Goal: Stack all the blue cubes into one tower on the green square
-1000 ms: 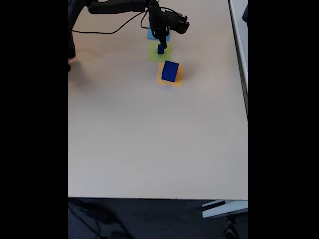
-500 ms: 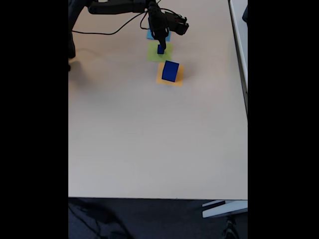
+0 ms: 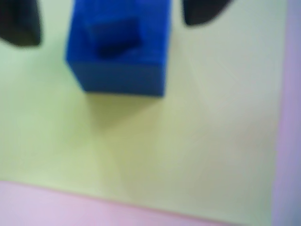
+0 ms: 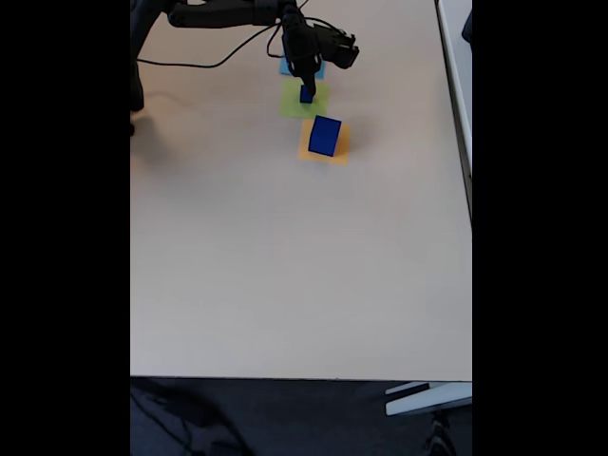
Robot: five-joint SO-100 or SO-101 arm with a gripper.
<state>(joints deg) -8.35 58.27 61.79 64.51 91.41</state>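
On the green square point(image 3: 197, 155) sits a two-cube stack point(image 3: 120, 47); the gripper point(image 3: 110, 19), fingers apart, must fetch the large cube point(image 4: 324, 135).

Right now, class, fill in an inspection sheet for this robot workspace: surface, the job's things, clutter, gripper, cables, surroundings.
Surface: pale beige table, mostly bare.
Job's things: a smaller blue cube sits on a bigger blue cube on the green square; the largest blue cube rests apart on the orange square. A light-blue square lies beyond the green one.
Clutter: nothing seen.
Gripper: gripper open, fingers either side of the stacked cubes, apart from them.
Cables: a black cable trails across the table by the arm.
Surroundings: dark floor below the table edge.
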